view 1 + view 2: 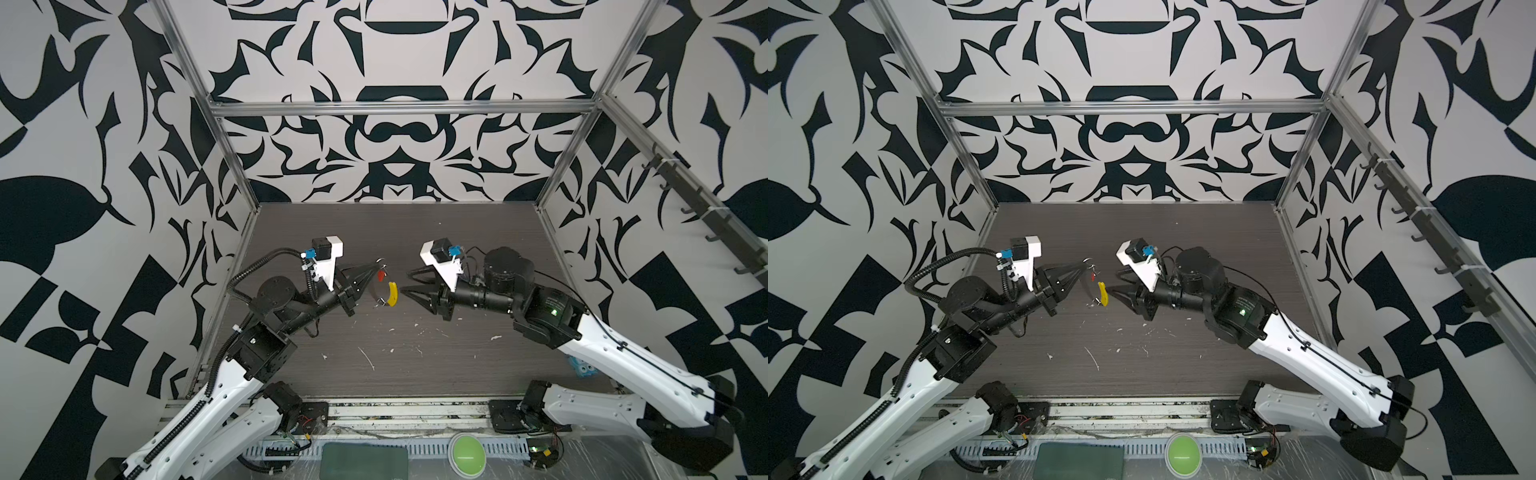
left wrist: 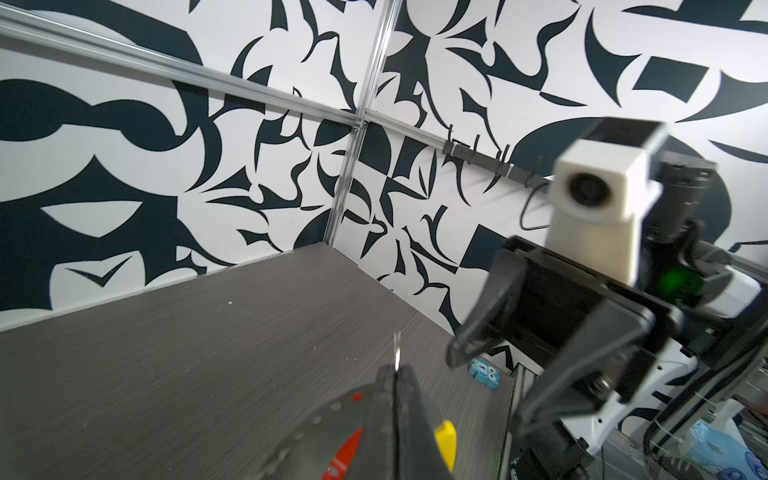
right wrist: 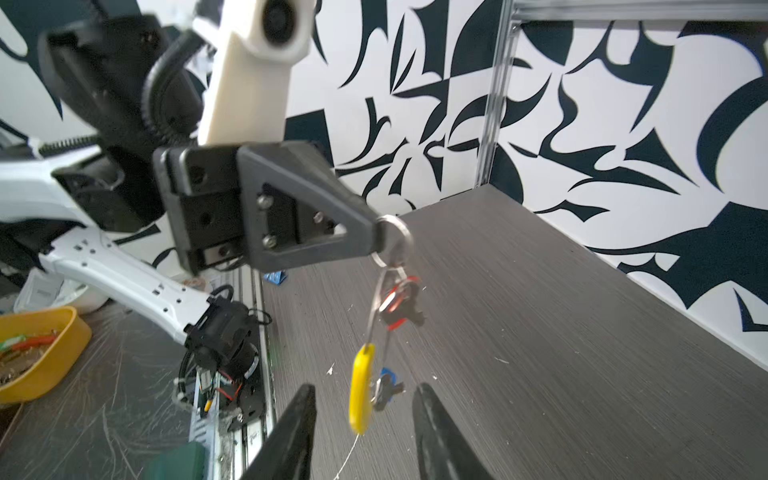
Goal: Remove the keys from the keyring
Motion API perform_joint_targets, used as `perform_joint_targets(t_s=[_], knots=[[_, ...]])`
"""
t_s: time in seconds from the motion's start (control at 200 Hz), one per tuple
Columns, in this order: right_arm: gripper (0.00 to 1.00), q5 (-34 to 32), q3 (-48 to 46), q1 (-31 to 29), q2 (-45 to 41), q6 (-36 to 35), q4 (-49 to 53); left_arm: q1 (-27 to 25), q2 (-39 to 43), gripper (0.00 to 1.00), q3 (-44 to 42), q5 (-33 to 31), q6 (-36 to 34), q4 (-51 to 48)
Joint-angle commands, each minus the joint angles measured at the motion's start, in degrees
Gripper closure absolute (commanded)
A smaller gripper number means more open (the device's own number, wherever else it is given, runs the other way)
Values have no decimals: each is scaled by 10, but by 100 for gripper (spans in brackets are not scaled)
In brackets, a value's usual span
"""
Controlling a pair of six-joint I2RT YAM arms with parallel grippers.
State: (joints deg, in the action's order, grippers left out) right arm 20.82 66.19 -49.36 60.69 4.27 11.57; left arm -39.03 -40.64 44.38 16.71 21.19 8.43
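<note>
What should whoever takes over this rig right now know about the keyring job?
Left end effector: shut on the small silver ring at the top, so everything hangs in the air from it.
Right end effector: open, jaws just short of the hanging keyring, gripping nothing.
Red key and blue key: both on the keyring.
Done: keyring lifted and presented; no key is off.
Left: remove both keys.

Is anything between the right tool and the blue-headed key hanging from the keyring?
Only the yellow sleeve on the keyring: it hangs beside the blue-headed key, partly covering it in the right wrist view. The right tool is open.
</note>
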Motion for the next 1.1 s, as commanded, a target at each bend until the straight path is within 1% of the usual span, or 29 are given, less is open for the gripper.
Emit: perform_joint_targets(t_s=[0.0, 0.045, 0.1, 0.19, 0.235, 0.42, 0.56, 0.745, 1.095], knots=[[57, 131, -21, 72, 6, 105, -147, -2, 10, 100, -3, 37, 8, 56], [56, 169, -33, 92, 6, 144, -203, -2, 11, 100, -4, 50, 10, 59], [54, 216, -34, 105, 15, 173, -248, -2, 15, 100, -6, 63, 16, 68], [54, 263, -7, 105, 39, 185, -255, -2, 20, 100, -12, 85, 24, 89], [54, 277, -7, 104, 47, 209, -286, -2, 20, 100, -13, 97, 28, 95], [56, 294, -9, 104, 56, 256, -343, -2, 16, 100, -11, 114, 35, 104], [58, 307, -7, 98, 63, 278, -359, -2, 10, 100, -12, 120, 40, 109], [61, 316, -2, 82, 70, 276, -353, -2, 3, 100, -10, 122, 42, 113], [73, 316, 4, 68, 75, 257, -323, -2, 2, 100, -7, 119, 42, 106]])
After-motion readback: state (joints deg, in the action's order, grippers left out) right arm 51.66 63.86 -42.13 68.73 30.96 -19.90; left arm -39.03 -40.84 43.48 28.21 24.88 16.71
